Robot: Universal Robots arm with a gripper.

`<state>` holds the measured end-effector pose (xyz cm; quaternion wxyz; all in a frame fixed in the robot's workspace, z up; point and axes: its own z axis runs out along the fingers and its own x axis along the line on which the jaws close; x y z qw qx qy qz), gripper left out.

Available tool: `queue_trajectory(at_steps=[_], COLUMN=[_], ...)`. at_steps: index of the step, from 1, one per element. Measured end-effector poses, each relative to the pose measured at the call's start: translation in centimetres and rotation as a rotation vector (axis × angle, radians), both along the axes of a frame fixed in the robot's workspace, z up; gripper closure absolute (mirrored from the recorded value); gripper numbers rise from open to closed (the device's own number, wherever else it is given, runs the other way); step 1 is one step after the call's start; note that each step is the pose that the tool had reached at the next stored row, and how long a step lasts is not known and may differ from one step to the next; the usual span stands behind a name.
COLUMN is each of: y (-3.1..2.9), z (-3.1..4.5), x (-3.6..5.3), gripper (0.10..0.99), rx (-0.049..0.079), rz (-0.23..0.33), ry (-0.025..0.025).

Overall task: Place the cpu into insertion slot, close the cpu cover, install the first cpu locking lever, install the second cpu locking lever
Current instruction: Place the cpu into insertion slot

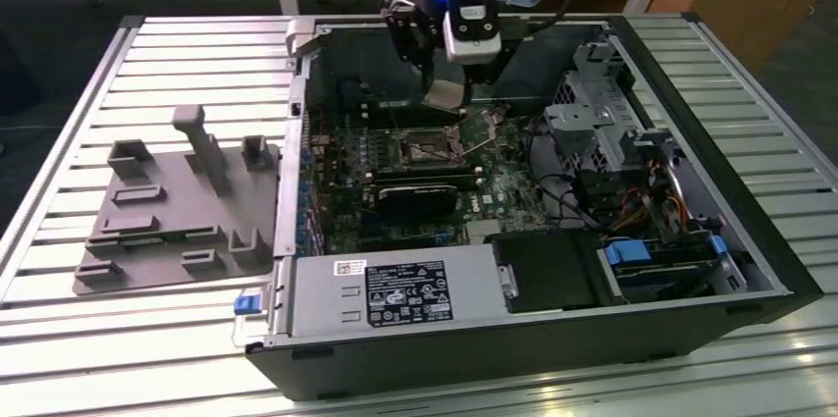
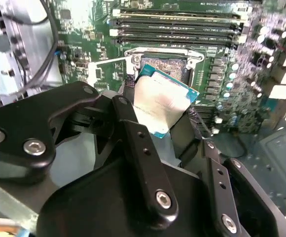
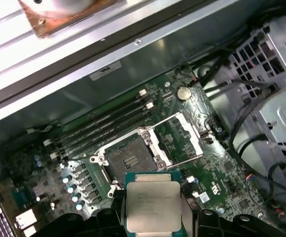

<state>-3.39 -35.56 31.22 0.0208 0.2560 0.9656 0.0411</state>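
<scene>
- The gripper (image 2: 161, 116) holds the cpu (image 2: 162, 101) between its two black fingers (image 2: 138, 143), which are closed in on the chip's opposite edges.
- In both wrist views the cpu's pale metal top faces the camera. In the second wrist view the chip sits tilted in the grip, its green-edged corner sticking out past the fingertips.
- The insertion slot (image 3: 126, 160) lies just beyond the fingertips, below the held chip and apart from it. Its dark centre is uncovered.
- The cpu cover (image 3: 153, 145) is swung open, lying to the right of the slot in the exterior view; its window frames bare green board.
- In the exterior view the gripper (image 1: 448, 83) hangs inside the open computer case (image 1: 772, 280), with the cpu (image 1: 445, 93) at the fingertips just above the motherboard and near the insertion slot (image 1: 426, 147).
- A black graphics card (image 1: 419, 196) lies further along the board, past the slot from the fingers.
- A grey fixture (image 1: 171, 211) rests on the slatted table (image 1: 78, 338), well apart from the fingers, at the exterior view's left.
</scene>
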Motion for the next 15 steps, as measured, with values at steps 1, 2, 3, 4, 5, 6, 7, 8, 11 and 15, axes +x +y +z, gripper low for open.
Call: queue_trajectory(at_steps=[1,2,3,4,5,6,7,8,11,15], y=[0.0,0.0,0.0,0.0,0.0,0.0,0.0,0.0,0.0,0.0], z=[-0.03,-0.06,-0.09,-0.13,-0.15,-0.18,-0.21,-0.23,-0.31,-0.41], x=[0.0,0.0,0.0,0.0,0.0,0.0,0.0,0.0,0.0,0.0], gripper=[0.549,0.549,0.549,0.549,0.549,0.549,0.549,0.549,0.549,0.549], rx=[0.0,0.0,0.0,0.0,0.0,0.0,0.0,0.0,0.0,0.0], rz=[-0.018,-0.036,-0.054,-0.074,-0.092,-0.11,-0.128,-0.146,-0.201,-0.273], ry=[-0.0001,0.0,0.0,0.0,0.0,0.0,-0.0001,-0.0001,-0.0001,0.0])
